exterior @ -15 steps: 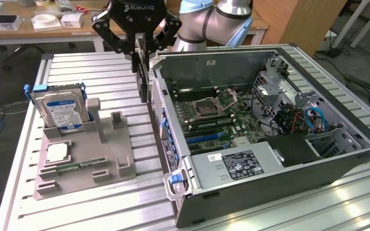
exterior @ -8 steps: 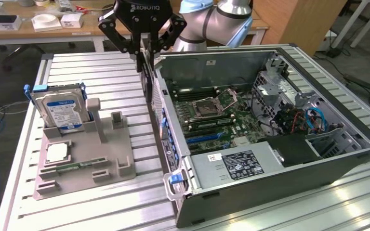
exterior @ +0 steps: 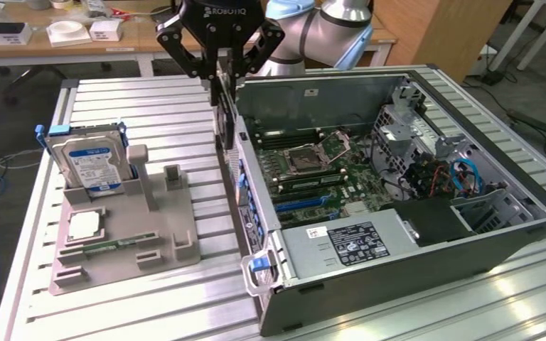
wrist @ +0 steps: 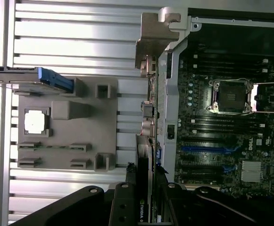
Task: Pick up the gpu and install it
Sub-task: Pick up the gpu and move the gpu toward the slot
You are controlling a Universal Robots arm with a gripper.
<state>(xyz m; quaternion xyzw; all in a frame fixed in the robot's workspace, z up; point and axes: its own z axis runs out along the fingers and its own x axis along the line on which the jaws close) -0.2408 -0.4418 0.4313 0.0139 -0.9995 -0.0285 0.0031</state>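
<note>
The gpu (exterior: 222, 114) is held clenched between the fingers of the gripper (exterior: 222, 71), lifted clear of the slatted table (exterior: 140, 305), at about 11 o'clock in the exterior view. Its long axis is set level. Its long upper edge is gripped, and one end, which carries the silver bracket (wrist: 156, 35), is pointed toward the back. The card is presented edge-on, so which face bears the fan cannot be told.

In the wrist view the gpu (wrist: 146, 155) is seen running away from the gripper (wrist: 145, 200) along the wall of the open computer case (wrist: 167, 108), just on that wall's outer side.

In the exterior view the case (exterior: 387, 263), with its motherboard (exterior: 320, 170) exposed, is spread from the card toward 4 o'clock. A gray fixture (exterior: 173, 241) is placed toward 8 o'clock from the card. On it a hard drive (exterior: 88, 167) is stood upright, and a square processor (exterior: 83, 224) and a memory stick (exterior: 111, 246) are laid flat.
</note>
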